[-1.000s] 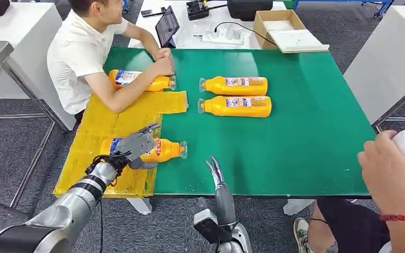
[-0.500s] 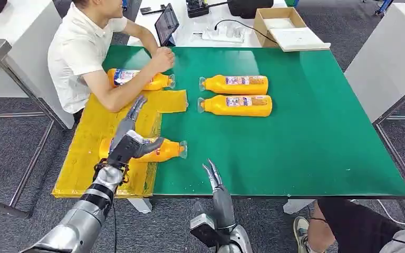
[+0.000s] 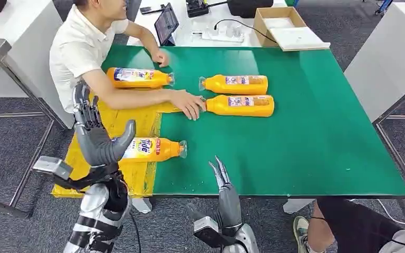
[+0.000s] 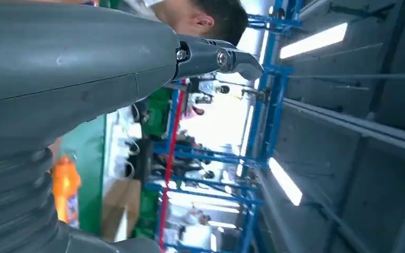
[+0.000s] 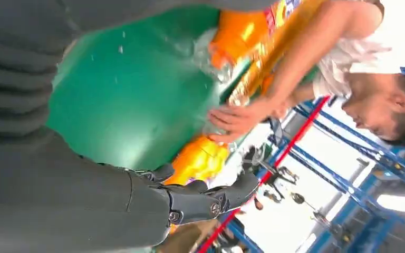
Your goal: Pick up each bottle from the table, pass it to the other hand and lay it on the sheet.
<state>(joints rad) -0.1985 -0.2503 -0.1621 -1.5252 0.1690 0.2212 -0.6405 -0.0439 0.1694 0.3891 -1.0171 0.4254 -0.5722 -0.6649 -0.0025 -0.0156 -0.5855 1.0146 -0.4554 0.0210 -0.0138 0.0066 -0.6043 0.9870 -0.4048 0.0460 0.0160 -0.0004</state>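
Observation:
Four orange bottles lie on the green table [image 3: 306, 137]. One labelled bottle [image 3: 150, 149] rests on its side with its body on the yellow sheet [image 3: 142, 121] and its cap end over the green. My left hand [image 3: 96, 134] is lifted above the sheet's near left part, fingers spread upward, holding nothing. My right hand [image 3: 222, 185] stands at the table's front edge with straight fingers and is empty. In the left wrist view, the left hand [image 4: 84, 68] has nothing in it. In the right wrist view, the right hand [image 5: 190, 203] has orange bottles [image 5: 200, 158] beyond it.
A seated person reaches across the sheet; their hand [image 3: 190, 105] touches the cap of the nearer middle bottle [image 3: 240, 105]. Another bottle [image 3: 234, 83] lies behind it, and one [image 3: 140, 77] at the sheet's far end. Another person's legs [image 3: 358, 226] stand by the front right corner.
My left hand let go of the bottle on the sheet and rose back toward my body, fingers spread. The seated person's hand moved to the nearer middle bottle. A hand at the right left view.

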